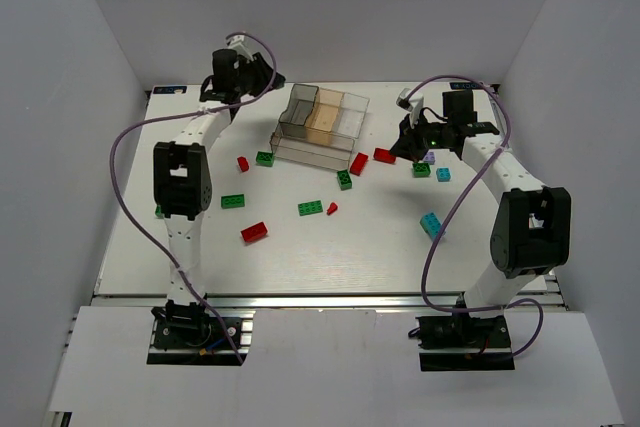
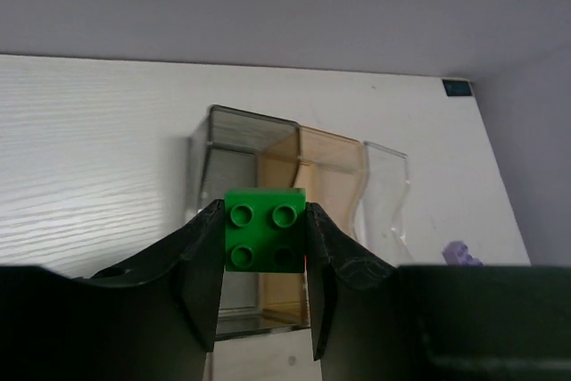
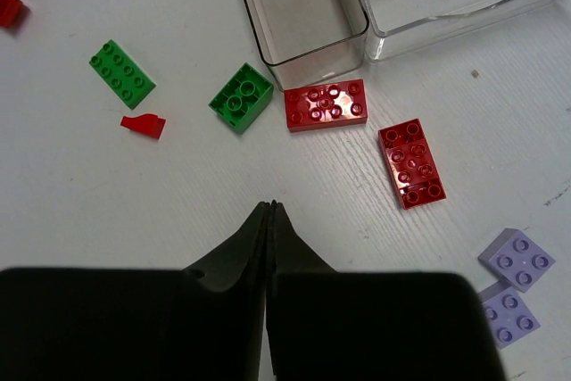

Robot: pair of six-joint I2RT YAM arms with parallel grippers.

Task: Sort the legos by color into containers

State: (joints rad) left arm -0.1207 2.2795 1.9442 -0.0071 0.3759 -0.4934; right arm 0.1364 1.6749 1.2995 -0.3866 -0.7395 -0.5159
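Illumination: bright, even, diffuse, from overhead. Only soft, faint shadows were cast on the white table (image 1: 330, 257). Slight reflections were recorded on the clear tray (image 3: 312, 58). Wrist-view foregrounds were rendered black and mildly blurred.

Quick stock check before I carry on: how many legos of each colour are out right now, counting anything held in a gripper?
Red legos: 5
Green legos: 6, one of them held in the left gripper
Cyan legos: 2
Pale purple legos: 2
Total: 15
A green sliver beside the left arm is too hidden to count.
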